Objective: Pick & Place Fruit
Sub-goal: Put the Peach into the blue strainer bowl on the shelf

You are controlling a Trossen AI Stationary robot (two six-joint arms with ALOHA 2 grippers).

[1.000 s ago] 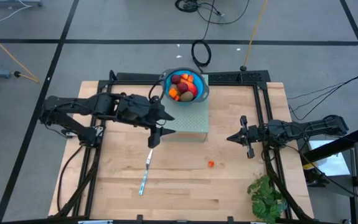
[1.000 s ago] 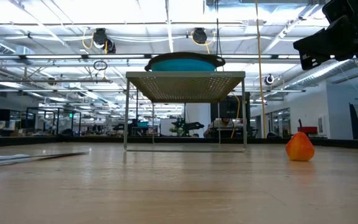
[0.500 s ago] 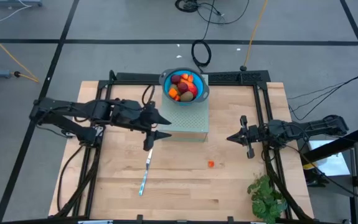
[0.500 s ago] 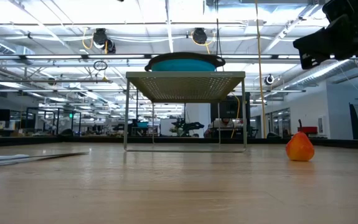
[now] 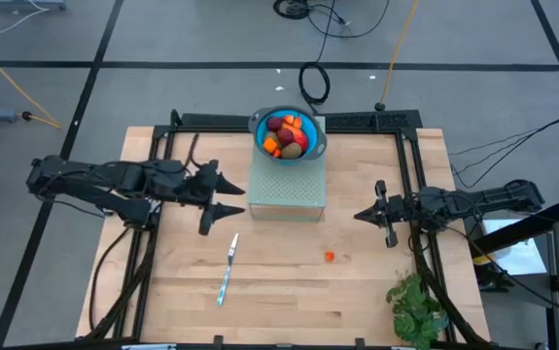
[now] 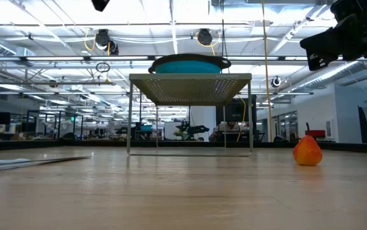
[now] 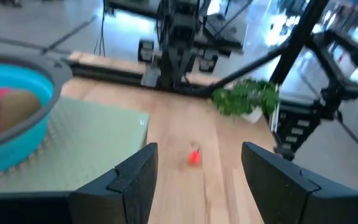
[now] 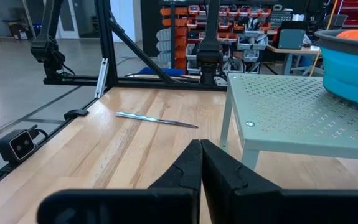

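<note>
You had most of the fruit [image 5: 287, 135] piled in the blue bowl [image 5: 262, 121] on the green stand [image 5: 287, 199], one small orange piece [image 5: 329, 257] sat loose on the surface [image 5: 289, 292], left pincer [image 5: 228, 194] spread empty, right pincer [image 5: 360, 216] pinched closed on nothing.

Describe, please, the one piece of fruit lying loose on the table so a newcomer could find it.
Start at the pale green rack carrying the blue bowl. On the bare wood in front of it, toward the leafy plant, lies a tiny orange-red fruit, alone outside the bowl.
</note>
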